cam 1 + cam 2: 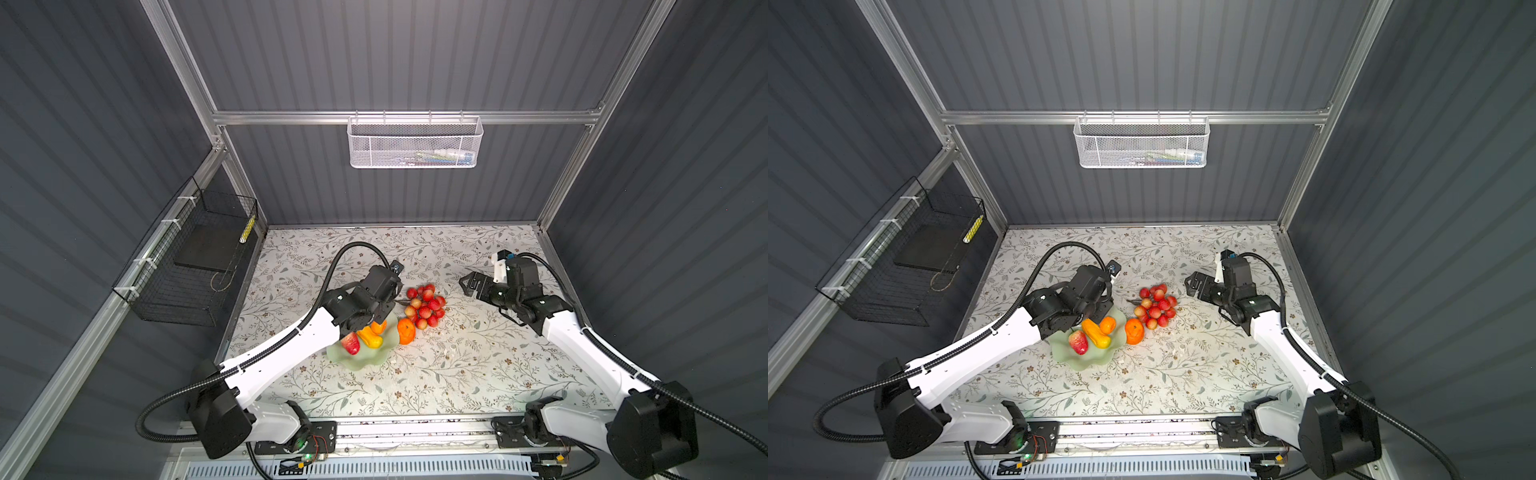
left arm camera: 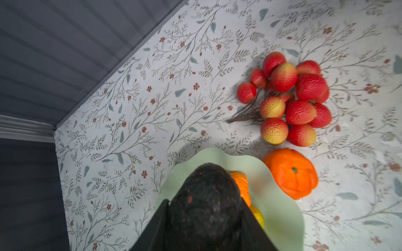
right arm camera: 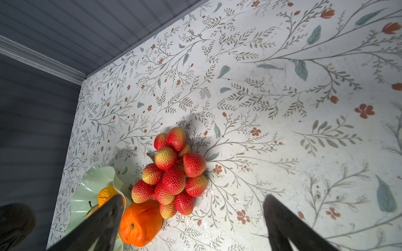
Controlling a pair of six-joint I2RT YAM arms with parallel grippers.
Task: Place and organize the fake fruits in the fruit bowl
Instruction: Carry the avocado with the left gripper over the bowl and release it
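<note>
Avocado (image 2: 206,206) in left jaws seemingly hides fruit bowl (image 2: 280,208) centre.

A white perforated-metal basket (image 1: 414,143) hangs from the aluminium rail (image 1: 291,117) on the grey ribbed back wall (image 1: 395,54). At left, a black wire basket (image 1: 183,270) holds a dark flat pad (image 1: 208,249), beside the floral-patterned tabletop (image 1: 457,374).
</note>
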